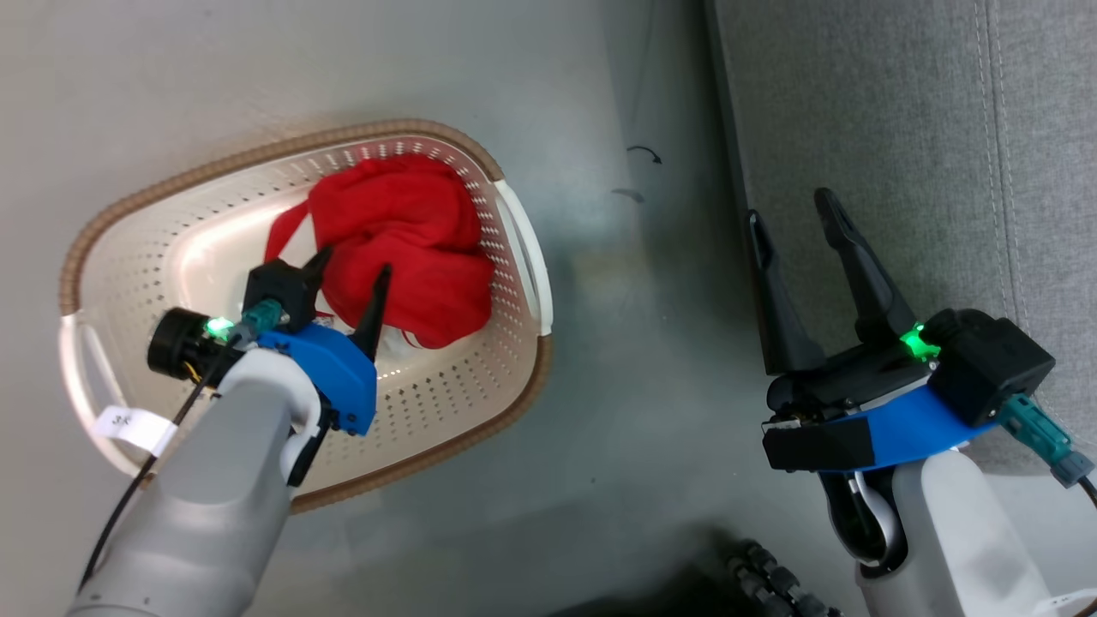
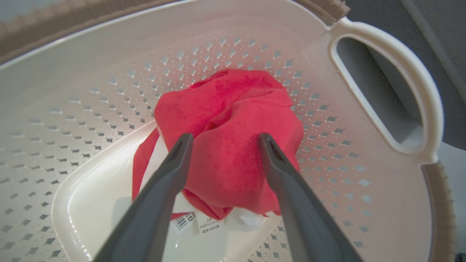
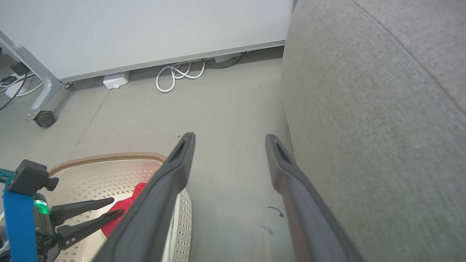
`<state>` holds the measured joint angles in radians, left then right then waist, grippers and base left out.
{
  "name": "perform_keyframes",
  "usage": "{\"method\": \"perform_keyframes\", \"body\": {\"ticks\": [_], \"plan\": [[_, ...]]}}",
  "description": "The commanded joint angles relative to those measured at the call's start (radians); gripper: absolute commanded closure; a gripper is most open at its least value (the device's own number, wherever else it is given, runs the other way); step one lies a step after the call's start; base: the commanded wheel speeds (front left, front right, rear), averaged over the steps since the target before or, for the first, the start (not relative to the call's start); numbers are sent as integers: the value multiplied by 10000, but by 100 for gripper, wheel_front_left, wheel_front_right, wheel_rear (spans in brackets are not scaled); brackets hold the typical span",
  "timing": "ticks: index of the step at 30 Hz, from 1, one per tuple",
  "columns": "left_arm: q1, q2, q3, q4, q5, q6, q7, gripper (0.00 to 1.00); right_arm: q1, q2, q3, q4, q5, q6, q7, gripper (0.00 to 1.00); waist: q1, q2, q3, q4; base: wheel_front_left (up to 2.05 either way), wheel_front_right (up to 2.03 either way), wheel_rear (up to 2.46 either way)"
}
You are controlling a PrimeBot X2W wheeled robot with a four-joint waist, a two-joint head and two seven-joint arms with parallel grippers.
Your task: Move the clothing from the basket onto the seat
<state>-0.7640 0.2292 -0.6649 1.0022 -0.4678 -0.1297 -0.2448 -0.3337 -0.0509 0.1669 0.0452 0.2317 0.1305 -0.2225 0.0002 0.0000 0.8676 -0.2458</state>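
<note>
1. A smooth, glossy grey floor (image 1: 634,411) carries everything.
2. A cream-white perforated plastic basket (image 1: 463,377) with a brown woven-look rim stands on it at the left.
3. A large light grey fabric sofa (image 1: 900,128) stands at the right, with a strip of floor between them.
4. Small dark curved marks show on that strip.
5. Farther off lie a looped white cable (image 3: 174,74) and a small white box (image 3: 115,80), and a black caster (image 3: 45,118) rests nearby.
</note>
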Motion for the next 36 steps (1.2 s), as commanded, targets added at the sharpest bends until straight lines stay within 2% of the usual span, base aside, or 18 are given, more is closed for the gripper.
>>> {"method": "perform_keyframes", "body": {"ticks": [1,15,19,21,26,28,31,36], "plan": [[-268,137,-92,62,-49,-8,46,0,-221,8,49,4,70,5,-111,0,-2,0,269,-208,0,0,0],[-1087,545,-1270,580,-1140,-8,1252,0,-606,7,511,384,649,5,-418,0,-2,0,1030,-692,0,0,0],[-1358,516,-1465,1025,-936,163,1487,0,-635,7,561,468,755,5,-424,0,-2,0,1124,-776,0,0,0],[-1641,485,-1633,1138,-652,488,1073,0,-662,7,586,469,847,5,-433,0,-2,0,1154,-804,0,0,0],[-1908,413,-1902,1314,-252,871,465,0,-707,7,553,443,876,5,-436,0,-2,0,1103,-773,0,0,0],[-1958,368,-1984,1413,-203,874,372,0,-714,7,553,445,867,5,-435,0,-2,0,1074,-755,0,0,0],[-2094,381,-2118,1613,-7,1162,245,0,-714,7,565,457,856,5,-434,0,-2,0,1049,-737,0,0,0],[-2156,276,-2333,1906,134,1221,194,0,-714,7,585,457,847,5,-434,0,-2,0,1058,-752,0,0,0]]}}
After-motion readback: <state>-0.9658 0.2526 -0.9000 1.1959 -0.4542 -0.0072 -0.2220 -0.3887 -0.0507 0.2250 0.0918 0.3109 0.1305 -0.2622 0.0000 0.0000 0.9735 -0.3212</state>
